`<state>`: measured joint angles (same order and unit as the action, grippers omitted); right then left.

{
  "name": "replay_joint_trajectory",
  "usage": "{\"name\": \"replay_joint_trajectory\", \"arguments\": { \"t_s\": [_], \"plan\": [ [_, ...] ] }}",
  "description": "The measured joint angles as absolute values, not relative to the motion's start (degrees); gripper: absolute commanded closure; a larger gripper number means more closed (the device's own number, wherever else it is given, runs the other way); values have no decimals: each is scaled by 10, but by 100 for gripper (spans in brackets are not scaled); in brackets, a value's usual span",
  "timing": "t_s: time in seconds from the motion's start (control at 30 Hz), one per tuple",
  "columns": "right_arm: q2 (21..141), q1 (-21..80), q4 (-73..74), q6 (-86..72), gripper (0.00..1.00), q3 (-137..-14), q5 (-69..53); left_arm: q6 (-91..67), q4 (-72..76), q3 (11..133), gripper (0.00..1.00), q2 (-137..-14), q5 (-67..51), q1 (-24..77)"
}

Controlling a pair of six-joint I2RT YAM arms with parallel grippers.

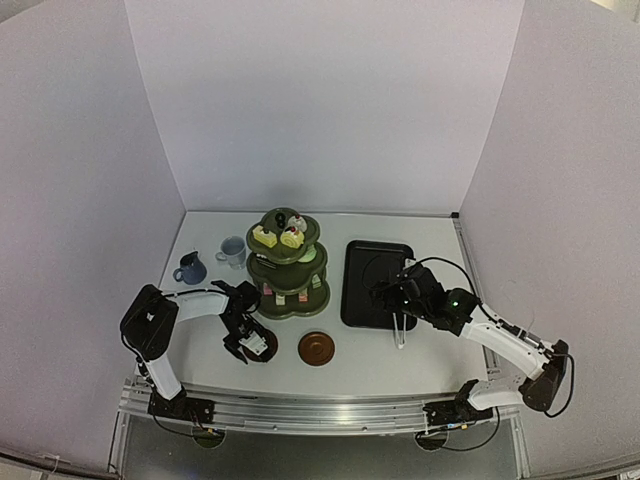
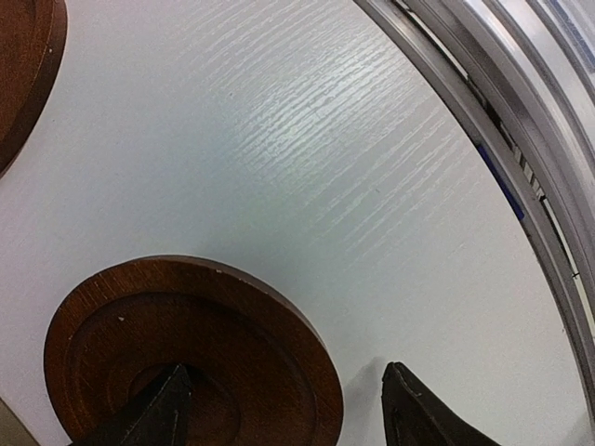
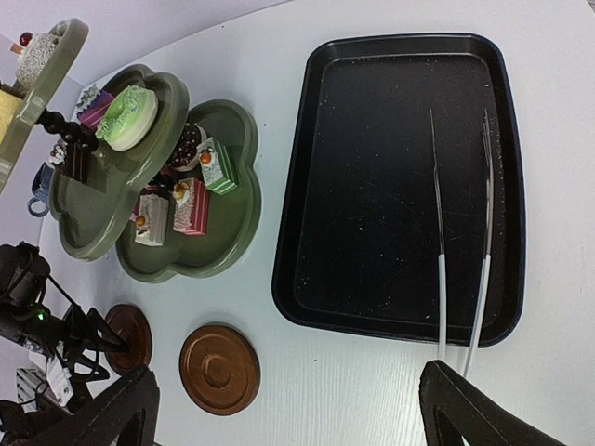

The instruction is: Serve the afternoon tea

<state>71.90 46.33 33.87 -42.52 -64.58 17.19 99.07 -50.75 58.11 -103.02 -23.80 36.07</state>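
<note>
The dark green three-tier stand holds several small cakes and also shows in the right wrist view. A dark blue mug and a pale mug stand to its left. Two brown saucers lie in front of it. My left gripper is open over the left saucer, one finger above its middle and the other on the table outside its rim. The right saucer lies free. My right gripper is open and empty above the tray's near edge.
A black rectangular tray lies right of the stand, with metal tongs on it, their handles sticking out over its near edge by my right finger. The metal rail runs along the table's near edge. White walls enclose the table.
</note>
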Motion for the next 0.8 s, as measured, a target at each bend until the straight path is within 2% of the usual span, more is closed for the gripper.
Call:
{"name": "replay_joint_trajectory", "arguments": {
  "t_s": [0.3,0.43,0.67,0.8],
  "plan": [
    [719,463,339,-425,5,-646,176,962,-511,583,23,-1029,-244,360],
    [719,463,339,-423,5,-646,178,926,-544,624,22,-1029,-263,342],
    [720,464,339,-409,4,-649,181,918,-606,699,21,-974,-307,251],
    [720,464,339,-398,4,-656,184,930,-690,750,22,-954,-345,169]
  ]
}}
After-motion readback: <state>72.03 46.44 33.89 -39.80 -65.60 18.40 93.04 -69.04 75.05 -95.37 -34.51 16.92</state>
